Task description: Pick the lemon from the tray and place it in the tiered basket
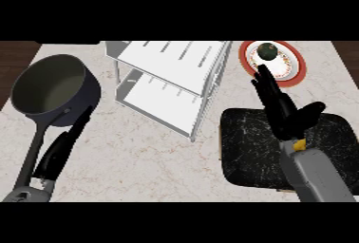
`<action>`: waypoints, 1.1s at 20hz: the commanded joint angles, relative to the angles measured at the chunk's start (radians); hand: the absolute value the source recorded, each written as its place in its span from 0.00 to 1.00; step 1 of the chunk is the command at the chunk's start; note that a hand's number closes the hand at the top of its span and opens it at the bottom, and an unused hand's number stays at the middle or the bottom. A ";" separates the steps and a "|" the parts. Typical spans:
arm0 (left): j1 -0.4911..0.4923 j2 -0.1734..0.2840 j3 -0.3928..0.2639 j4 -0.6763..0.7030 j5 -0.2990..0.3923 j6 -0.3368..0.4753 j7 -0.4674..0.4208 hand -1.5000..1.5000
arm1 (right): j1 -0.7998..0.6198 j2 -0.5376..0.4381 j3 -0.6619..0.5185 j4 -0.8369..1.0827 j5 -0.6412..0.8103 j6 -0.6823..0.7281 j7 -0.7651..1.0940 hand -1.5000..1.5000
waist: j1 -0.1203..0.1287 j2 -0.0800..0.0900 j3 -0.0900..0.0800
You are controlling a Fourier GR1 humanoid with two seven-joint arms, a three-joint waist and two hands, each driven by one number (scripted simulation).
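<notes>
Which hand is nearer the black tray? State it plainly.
Right. The right hand hovers over the black tray, fingers extended. The left hand lies far across the counter, beside the pot's handle.

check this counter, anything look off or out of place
No oddity: the lemon is in the right hand, above the black tray. A dark round item sits on the red-rimmed plate. Nothing looks spilled or tipped.
</notes>
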 commanded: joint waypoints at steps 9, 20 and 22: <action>-0.054 -0.213 0.054 -0.099 0.253 -0.022 0.210 0.50 | 0.207 -0.146 -0.372 0.115 -0.122 0.121 -0.480 0.00 | -0.071 -0.002 -0.005; -0.080 -0.216 0.051 -0.165 0.258 -0.008 0.338 0.50 | 0.460 -0.377 -0.313 0.056 0.209 0.239 -0.806 0.00 | -0.052 -0.015 -0.016; -0.025 -0.176 0.073 -0.213 0.272 -0.027 0.332 0.50 | 0.444 -0.399 -0.319 -0.043 0.243 0.140 -0.660 0.00 | -0.034 -0.018 -0.018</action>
